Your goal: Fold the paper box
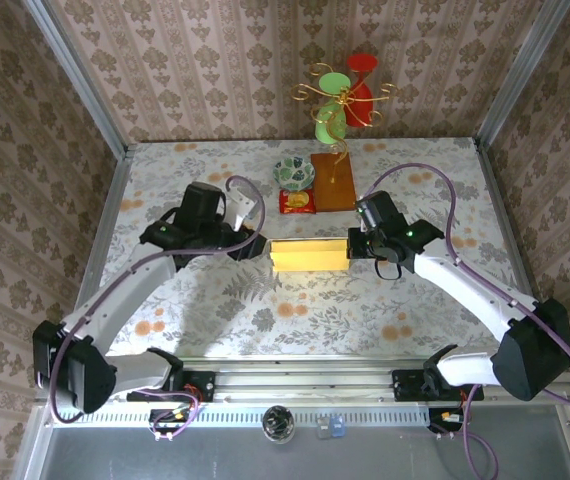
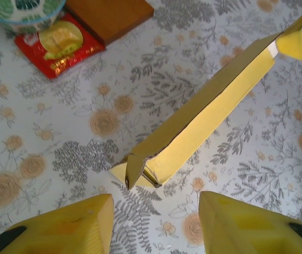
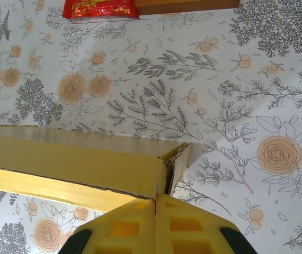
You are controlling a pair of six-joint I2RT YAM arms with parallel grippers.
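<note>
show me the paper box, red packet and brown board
paper box [image 1: 308, 256], top external view, middle of its yellow side
red packet [image 2: 60, 45], left wrist view, middle of its face
brown board [image 2: 111, 16], left wrist view, its top face

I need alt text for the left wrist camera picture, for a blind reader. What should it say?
A long yellow cardboard box is held up diagonally above the flowered tablecloth by the right gripper, just beyond the left gripper's two open yellow fingers, which do not touch it. A red packet and an orange-brown board lie top left.
</note>
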